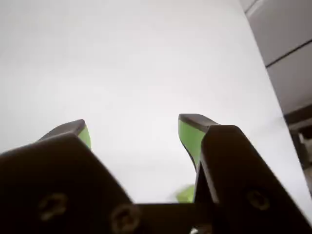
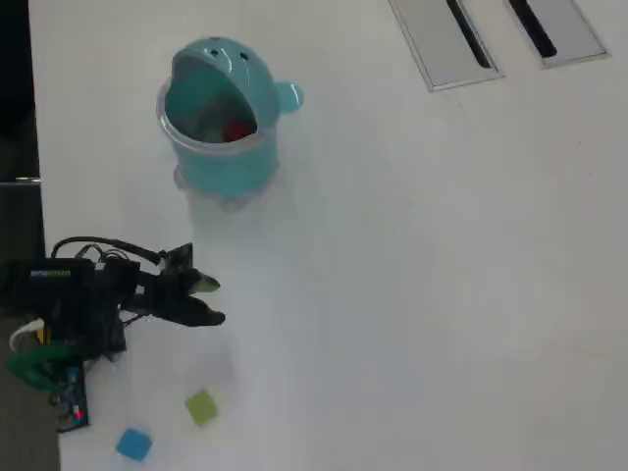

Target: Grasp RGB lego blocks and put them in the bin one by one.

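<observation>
In the overhead view the teal bin [image 2: 221, 157] stands at the upper left with its lid tipped open, and a red block [image 2: 235, 130] lies inside it. A yellowish-green block [image 2: 201, 406] and a blue block [image 2: 133, 444] rest on the white table near the bottom left. My gripper [image 2: 213, 301] hovers at the left, between bin and blocks, well above the green block. In the wrist view my gripper [image 1: 132, 127] is half open, its green-padded fingers [image 1: 191, 136] apart with white table between them. A green blur [image 1: 185, 194] shows low by the right finger.
Two grey recessed panels [image 2: 446, 44] with dark slots sit at the table's top right in the overhead view. The arm's base and cables [image 2: 69, 304] occupy the left edge. A grey panel edge [image 1: 287, 48] appears at the wrist view's upper right.
</observation>
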